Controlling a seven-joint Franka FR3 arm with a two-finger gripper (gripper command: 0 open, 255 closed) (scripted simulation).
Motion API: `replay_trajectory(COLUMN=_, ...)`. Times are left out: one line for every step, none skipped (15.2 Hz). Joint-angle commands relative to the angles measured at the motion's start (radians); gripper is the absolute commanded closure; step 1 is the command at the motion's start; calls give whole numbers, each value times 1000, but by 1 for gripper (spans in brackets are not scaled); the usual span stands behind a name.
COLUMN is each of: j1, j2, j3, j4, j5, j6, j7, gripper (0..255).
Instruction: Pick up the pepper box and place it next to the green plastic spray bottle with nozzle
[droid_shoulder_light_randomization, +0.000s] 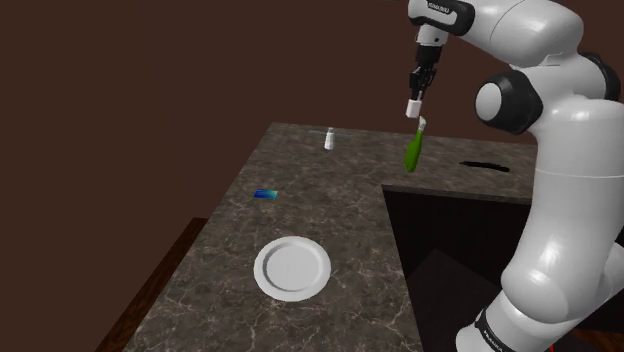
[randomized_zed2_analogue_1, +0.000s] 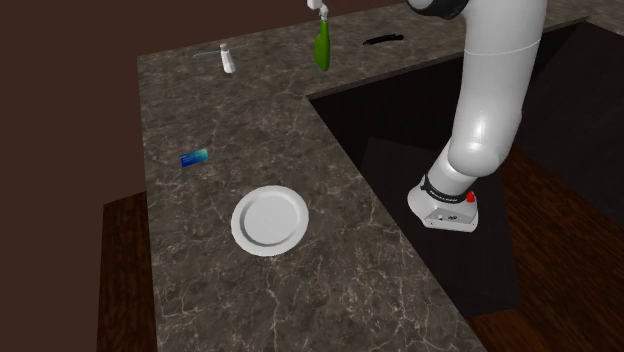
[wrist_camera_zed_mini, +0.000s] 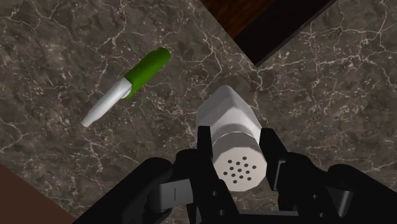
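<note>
In the shoulder view, the end effector (droid_shoulder_light_randomization: 416, 90) is clenched on the white pepper box (droid_shoulder_light_randomization: 413, 107), held in the air above the bench (droid_shoulder_light_randomization: 330, 220). The green spray bottle (droid_shoulder_light_randomization: 413, 150) lies at its 6 o'clock, close below, with its long axis running roughly 12 to 6 and the white nozzle uppermost.

In the second exterior view, a small white shaker (randomized_zed2_analogue_1: 228, 60) stands at the bottle's 9 o'clock, well apart.

In the wrist view, the fingers (wrist_camera_zed_mini: 203, 143) clasp the box by its holed cap. The bottle lies apart from the box with bare bench between, so the descent likely needs a sideways offset.
</note>
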Motion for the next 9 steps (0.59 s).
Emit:
replay_trajectory(j1=11, j2=-22, j3=0, j4=-60, j5=-8, j6=40, j7=2, gripper=255)
replay_trajectory(j1=16, j2=-31, j3=0, j4=-89, j5=-12, j6=59, j7=3, gripper=255)
replay_trajectory(j1=20, j2=-40, j3=0, j4=-116, j5=-15, j6=77, j7=4, gripper=255)
replay_trajectory(j1=24, j2=-48, j3=0, j4=-142, j5=-19, j6=95, j7=5, gripper=255)
replay_trajectory(j1=28, j2=-56, j3=0, j4=-166, j5=-21, j6=113, j7=6, gripper=255)
replay_trajectory(j1=31, j2=-62, j3=0, j4=-190, j5=-24, j6=130, j7=7, gripper=255)
replay_trajectory(j1=34, j2=-69, j3=0, j4=-213, j5=-26, j6=147, j7=8, gripper=255)
replay_trajectory(j1=37, j2=-74, j3=1, j4=-235, j5=-28, j6=163, j7=9, gripper=255)
replay_trajectory(j1=40, j2=-80, j3=1, j4=-256, j5=-30, j6=179, j7=10, gripper=255)
